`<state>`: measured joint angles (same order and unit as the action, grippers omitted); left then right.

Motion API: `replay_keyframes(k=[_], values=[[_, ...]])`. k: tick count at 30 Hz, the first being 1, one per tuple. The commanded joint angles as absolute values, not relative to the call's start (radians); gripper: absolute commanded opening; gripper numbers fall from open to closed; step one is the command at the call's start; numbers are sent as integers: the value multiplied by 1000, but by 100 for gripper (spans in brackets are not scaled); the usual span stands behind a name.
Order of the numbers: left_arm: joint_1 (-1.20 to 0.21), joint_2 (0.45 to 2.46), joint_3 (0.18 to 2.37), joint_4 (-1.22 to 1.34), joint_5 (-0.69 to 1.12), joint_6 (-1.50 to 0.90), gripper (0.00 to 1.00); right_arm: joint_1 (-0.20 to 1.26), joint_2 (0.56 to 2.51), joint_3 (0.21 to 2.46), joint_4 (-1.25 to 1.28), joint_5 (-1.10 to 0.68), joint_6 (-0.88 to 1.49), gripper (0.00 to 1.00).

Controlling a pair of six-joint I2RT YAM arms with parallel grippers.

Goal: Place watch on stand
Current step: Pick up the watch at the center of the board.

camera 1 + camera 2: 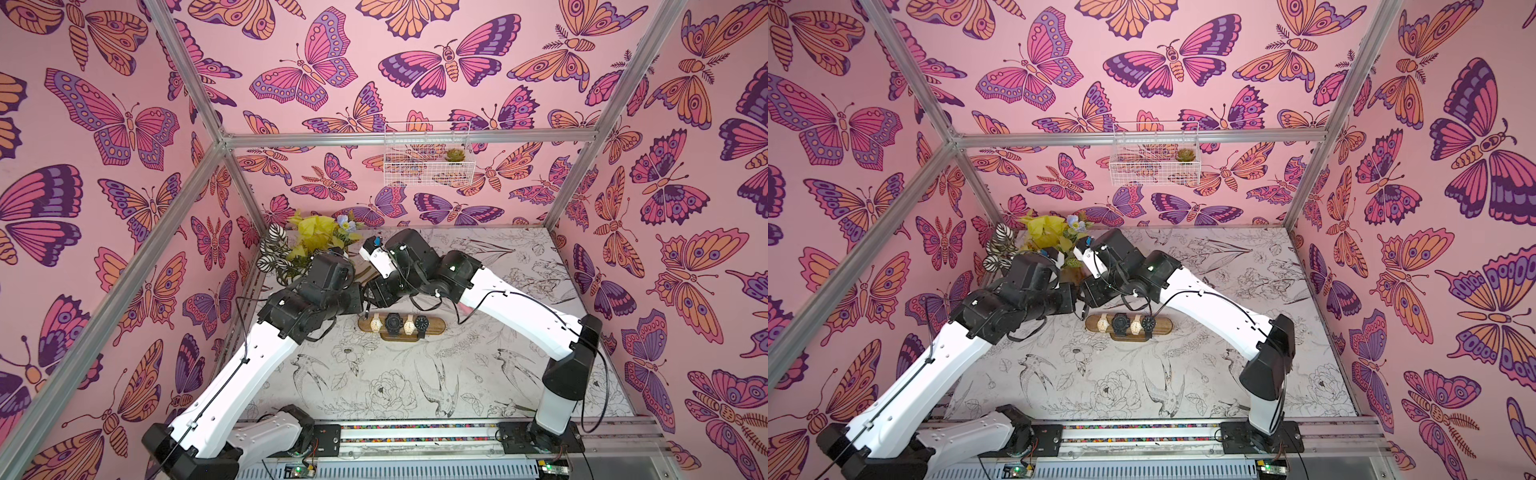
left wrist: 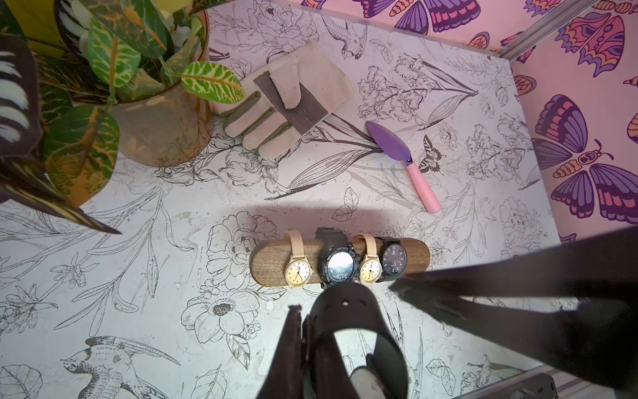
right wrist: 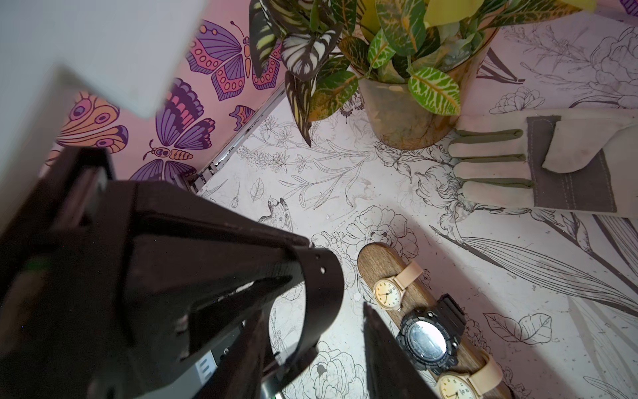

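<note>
In both top views the stand [image 1: 437, 325] lies mid-table carrying a row of watches [image 1: 392, 324]. The left arm [image 1: 266, 353] and right arm [image 1: 519, 305] meet over its end nearer the plant [image 1: 309, 237]. The claws are tucked under the wrists there and cannot be read. In the left wrist view the left claw [image 2: 303, 319] is pinched tight on the strap of a black watch [image 2: 345, 305]. Its strap is closed into a loop that hangs in the air well above the stand, not yet on it, and bare wood shows only at the stand's two ends. In the right wrist view the right claw [image 3: 312, 321] stands apart, its fingers either side of the loop's lower part, gripping nothing that I can make out. The stand's free end is well below the loop. My worry is the threading: if the loop meets the rounded end off-line, it may snag and shove or tip the bar on its small base, spilling the row. So thin a pinch could let the strap twist or slip out. The right claw's finger nearest the tan watch [image 3: 388, 292] could also knock it askew.
</note>
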<state>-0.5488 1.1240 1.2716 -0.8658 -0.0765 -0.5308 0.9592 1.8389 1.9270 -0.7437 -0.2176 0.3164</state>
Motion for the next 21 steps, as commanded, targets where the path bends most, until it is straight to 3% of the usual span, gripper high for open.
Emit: replay_keyframes(k=[1,6,9,13,16,19,21], values=[[-558,1124,1292,-873,-91,-522,0,965,1881,1968,-773,-172,308,46],[-566,1126,1295,-872,-91,-520,0,966,1902,1972,-778,-100,306,36],[-570,1131,1299,-873,-86,-519,0,967,1911,1972,-778,-100,309,17],[-577,1120,1293,-854,-73,-514,0,965,1919,1970,-781,-125,323,2],[-580,1098,1277,-824,-44,-511,17,957,1919,1957,-779,-151,344,0],[-579,1063,1257,-791,-22,-512,43,924,1915,1919,-751,-239,400,0],[-580,1026,1236,-758,-2,-510,52,886,1906,1871,-706,-324,463,0]])
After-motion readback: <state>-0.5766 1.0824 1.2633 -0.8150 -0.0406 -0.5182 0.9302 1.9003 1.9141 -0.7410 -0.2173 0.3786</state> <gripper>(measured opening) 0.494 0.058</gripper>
